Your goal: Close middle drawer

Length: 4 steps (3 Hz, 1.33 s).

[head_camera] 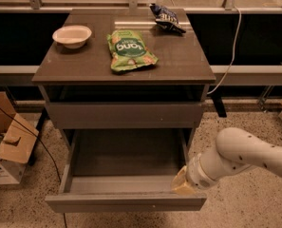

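Note:
The middle drawer (126, 202) is pulled far out of the grey-brown cabinet. Its plain flat front faces me low in the camera view, and its dark floor (126, 151) is empty. The closed topmost drawer front (126, 114) sits just above it. My white arm reaches in from the right. My gripper (181, 185) is at the drawer's front right corner, over the right inner wall and just behind the front panel. Its yellowish tip looks close to or touching the drawer.
On the cabinet top lie a white bowl (72, 35), a green snack bag (129, 50) and a dark blue bag (165, 18). Cardboard boxes (7, 141) stand on the floor at the left. A white cable (233, 46) hangs at the right. The floor is speckled.

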### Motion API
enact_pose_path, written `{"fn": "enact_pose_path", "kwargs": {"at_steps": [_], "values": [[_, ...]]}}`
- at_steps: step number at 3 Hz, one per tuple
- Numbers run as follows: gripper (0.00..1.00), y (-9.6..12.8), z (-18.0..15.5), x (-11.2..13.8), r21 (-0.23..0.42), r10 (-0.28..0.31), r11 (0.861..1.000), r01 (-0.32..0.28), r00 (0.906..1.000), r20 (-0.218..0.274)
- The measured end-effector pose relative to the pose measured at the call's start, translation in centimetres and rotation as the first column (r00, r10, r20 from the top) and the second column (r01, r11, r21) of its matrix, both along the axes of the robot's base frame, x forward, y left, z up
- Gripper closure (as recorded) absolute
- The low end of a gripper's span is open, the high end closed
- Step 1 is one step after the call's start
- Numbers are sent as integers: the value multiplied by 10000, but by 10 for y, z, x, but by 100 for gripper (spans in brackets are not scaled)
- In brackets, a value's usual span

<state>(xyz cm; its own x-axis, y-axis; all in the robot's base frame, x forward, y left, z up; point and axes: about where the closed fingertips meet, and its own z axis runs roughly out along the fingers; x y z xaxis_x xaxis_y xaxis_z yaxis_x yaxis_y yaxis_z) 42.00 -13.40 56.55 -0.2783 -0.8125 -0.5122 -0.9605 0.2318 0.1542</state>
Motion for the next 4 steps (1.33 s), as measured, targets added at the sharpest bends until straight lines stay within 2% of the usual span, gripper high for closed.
{"fn": "enact_pose_path", "kwargs": {"at_steps": [1, 2, 4], "values": [[100, -1, -41, -6, 68, -160, 9998, 163, 9990, -413], [100, -5, -75, -14, 157, -290, 9994, 310, 9934, -1113], [100, -4, -95, -17, 77, -428, 9990, 441, 9909, -1277]]}}
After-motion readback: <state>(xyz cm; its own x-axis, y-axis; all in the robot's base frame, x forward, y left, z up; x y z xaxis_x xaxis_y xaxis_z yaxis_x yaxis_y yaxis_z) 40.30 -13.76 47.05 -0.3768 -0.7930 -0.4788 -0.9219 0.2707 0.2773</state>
